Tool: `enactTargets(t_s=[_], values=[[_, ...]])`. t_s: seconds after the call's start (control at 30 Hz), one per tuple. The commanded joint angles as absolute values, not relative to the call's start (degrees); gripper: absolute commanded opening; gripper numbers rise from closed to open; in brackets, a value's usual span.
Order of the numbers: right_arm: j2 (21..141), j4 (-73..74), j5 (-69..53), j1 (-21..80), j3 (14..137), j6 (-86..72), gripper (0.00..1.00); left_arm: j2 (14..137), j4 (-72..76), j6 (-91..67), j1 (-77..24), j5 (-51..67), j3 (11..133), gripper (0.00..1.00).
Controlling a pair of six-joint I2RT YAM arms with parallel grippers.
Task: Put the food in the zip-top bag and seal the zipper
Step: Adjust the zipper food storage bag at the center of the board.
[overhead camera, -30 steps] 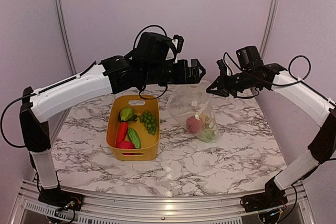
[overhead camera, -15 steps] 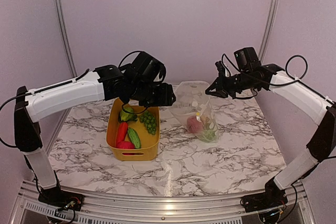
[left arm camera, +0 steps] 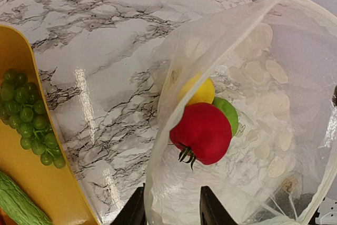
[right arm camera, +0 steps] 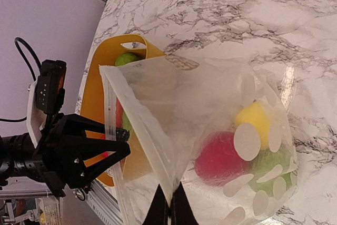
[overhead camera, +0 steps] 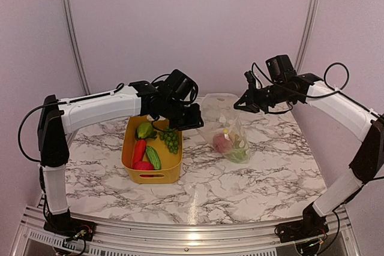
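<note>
The zip-top bag (overhead camera: 225, 125) hangs open-mouthed over the marble table, clear with white dots. My right gripper (overhead camera: 239, 104) is shut on its right rim, which shows pinched between the closed fingertips of that gripper (right arm camera: 169, 191). Inside lie a red tomato (left arm camera: 202, 133), a yellow lemon (left arm camera: 202, 92) and a green piece (left arm camera: 229, 114). My left gripper (left arm camera: 171, 196) is at the bag's left rim, jaws apart with the film between them. The zipper (right arm camera: 109, 104) runs along that rim. More food stays in the yellow bin (overhead camera: 129, 148): green apple (overhead camera: 144, 130), grapes (overhead camera: 171, 139), cucumber (overhead camera: 153, 157), red pieces (overhead camera: 139, 151).
The yellow bin stands just left of the bag, its wall close to my left gripper (overhead camera: 192, 119). Bare marble table (overhead camera: 240, 178) lies in front of bag and bin. Pink walls and metal posts close the back and sides.
My left arm came down from above the bag's mouth to its left rim, and its jaws narrowed from wide open. The right gripper kept its hold on the bag.
</note>
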State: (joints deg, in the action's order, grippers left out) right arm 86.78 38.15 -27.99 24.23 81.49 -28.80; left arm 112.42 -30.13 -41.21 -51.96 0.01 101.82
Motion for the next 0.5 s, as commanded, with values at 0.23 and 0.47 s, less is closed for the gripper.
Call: enactTargets(t_s=[0.23,0.47], values=[[88.0,51.2,-13.0,25.4,96.7,-24.0,0.0,117.1,-19.8,-42.6,-53.2,12.4,116.5,0.0],[88.2,53.3,-11.5,25.4,96.0,-23.0,0.0,117.8,-23.0,-40.5,-55.0,4.3,119.3,0.0]])
